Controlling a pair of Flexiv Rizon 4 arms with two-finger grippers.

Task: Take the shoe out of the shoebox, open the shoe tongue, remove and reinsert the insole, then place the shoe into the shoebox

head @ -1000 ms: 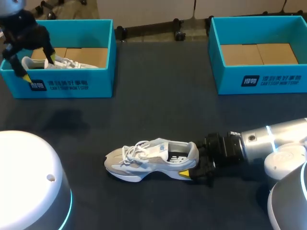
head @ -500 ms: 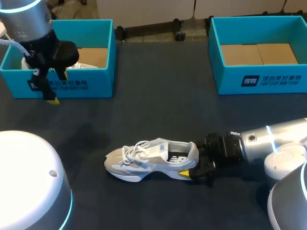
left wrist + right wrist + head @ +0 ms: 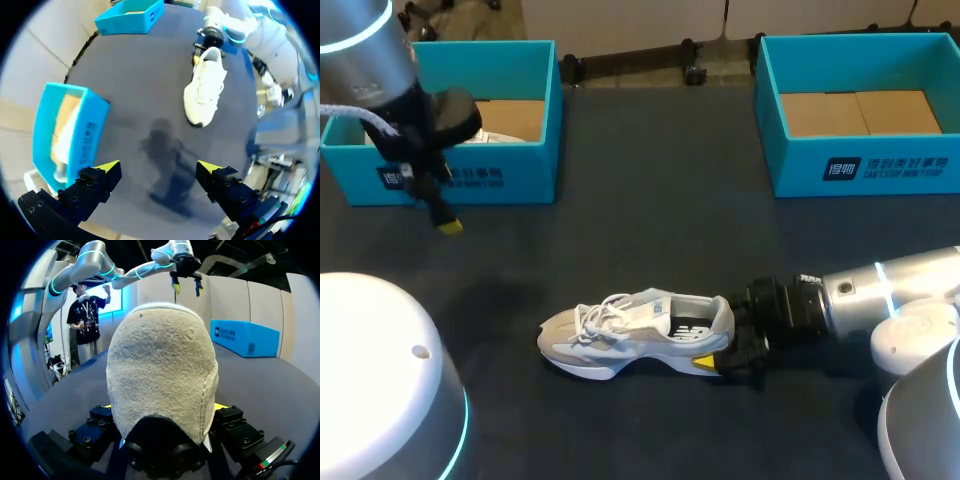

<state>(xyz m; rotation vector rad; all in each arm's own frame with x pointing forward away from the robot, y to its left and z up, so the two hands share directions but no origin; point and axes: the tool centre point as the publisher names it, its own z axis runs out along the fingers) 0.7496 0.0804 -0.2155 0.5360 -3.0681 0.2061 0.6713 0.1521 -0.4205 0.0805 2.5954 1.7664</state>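
Standing on its sole on the dark bench point(image 3: 650, 230), the white and grey mesh sneaker point(image 3: 635, 335) has its heel clamped between the right arm's jaws. The left arm's jaws hang spread wide and empty just in front of the left teal cardboard shoebox point(image 3: 520, 185), well apart from the sneaker.

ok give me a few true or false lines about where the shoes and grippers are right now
1. The right gripper grips the shoe on the table by its heel. True.
2. The left gripper holds an insole. False: it is open and holds nothing, in front of the left shoebox.
3. The right shoebox has a shoe in it. False: only its cardboard bottom shows; the other shoe lies in the left shoebox.
4. The shoe's toe points away from the right gripper. True.
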